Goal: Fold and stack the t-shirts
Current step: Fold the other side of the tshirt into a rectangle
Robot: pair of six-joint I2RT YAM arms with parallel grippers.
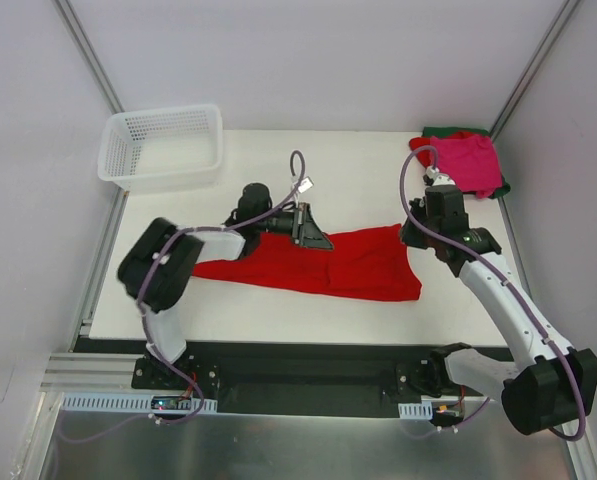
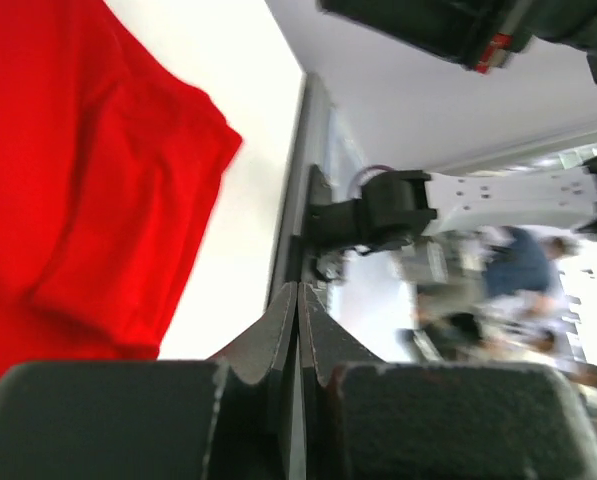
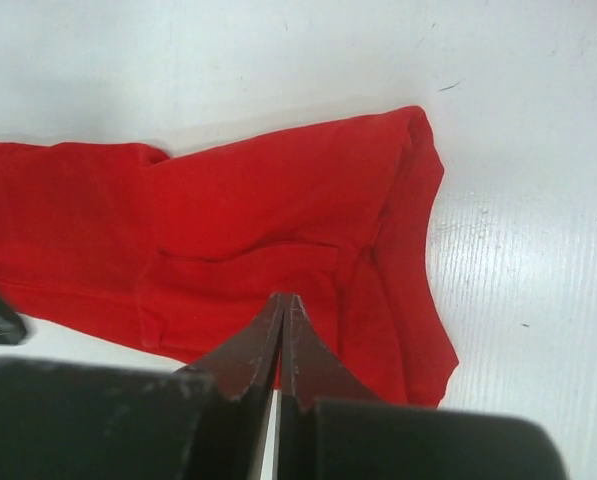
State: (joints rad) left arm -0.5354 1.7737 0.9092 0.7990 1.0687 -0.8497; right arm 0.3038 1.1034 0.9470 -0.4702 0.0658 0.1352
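Left hand (image 2: 296, 290) and right hand (image 3: 283, 300), each with fingers pressed together and no cloth visible between them, sit at the far edge of the bright red t-shirt (image 1: 363, 265). It lies mid-counter (image 1: 278, 310) as a long, partly folded band. Soft, light and limp, it is likely best pinched at corners or hem. A magenta-pink t-shirt (image 1: 468, 160) tops a dark green t-shirt (image 1: 440, 131) at the far right corner. A white mesh basket (image 1: 163, 145) stands far left, between pale walls.

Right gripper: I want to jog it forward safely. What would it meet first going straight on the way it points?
Most likely the bright red cloth t-shirt spread on the white table: the shut right gripper points straight at it. The gap to the cloth is unclear.
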